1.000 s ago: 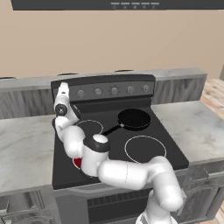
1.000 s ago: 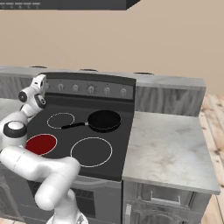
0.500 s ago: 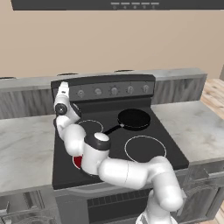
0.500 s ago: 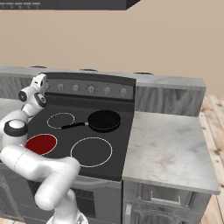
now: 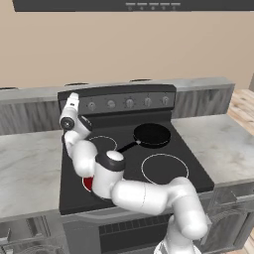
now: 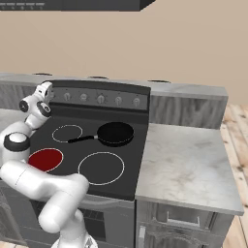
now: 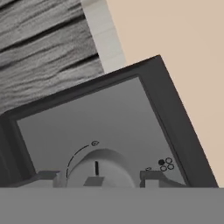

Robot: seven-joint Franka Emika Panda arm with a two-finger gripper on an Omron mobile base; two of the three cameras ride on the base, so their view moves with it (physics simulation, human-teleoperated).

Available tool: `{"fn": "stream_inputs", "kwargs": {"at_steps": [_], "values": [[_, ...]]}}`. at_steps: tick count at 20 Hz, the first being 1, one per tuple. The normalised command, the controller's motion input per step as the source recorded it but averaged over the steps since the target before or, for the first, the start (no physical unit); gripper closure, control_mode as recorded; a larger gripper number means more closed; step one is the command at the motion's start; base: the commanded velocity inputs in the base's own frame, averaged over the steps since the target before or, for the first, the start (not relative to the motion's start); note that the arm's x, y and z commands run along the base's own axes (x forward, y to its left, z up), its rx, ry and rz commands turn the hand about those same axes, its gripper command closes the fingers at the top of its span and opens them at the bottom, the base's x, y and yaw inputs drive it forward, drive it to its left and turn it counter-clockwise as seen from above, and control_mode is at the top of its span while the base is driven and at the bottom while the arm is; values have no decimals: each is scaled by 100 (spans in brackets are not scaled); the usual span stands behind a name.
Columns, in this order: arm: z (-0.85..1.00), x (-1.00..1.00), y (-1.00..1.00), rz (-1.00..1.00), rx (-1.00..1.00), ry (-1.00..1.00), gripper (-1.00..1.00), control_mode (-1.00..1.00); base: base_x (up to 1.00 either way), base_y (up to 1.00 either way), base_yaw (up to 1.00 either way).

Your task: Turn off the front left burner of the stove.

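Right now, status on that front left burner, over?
Gripper open, fingertips straddling leftmost knob on stove back panel. Front left burner glowing red. Frying pan clear of it.

The stove carries four burner circles: one glowing red disc and, besides it, two white rings in plain sight. The fourth seems hidden under the one black frying pan. Six knobs line the back panel.

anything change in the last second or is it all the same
The claw's wrist turned slightly. The claw stays at the leftmost knob on the stove back panel, a finger on either side of it. The front left burner is still red, and the frying pan sits where it was on the back right burner.
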Motion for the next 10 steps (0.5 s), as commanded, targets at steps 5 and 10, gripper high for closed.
{"fn": "stream_inputs", "kwargs": {"at_steps": [5,10], "values": [[0,0,0,-18,26,0,100,-100,0,0,0],[0,0,0,-20,32,-2,100,-100,0,0,0]]}}
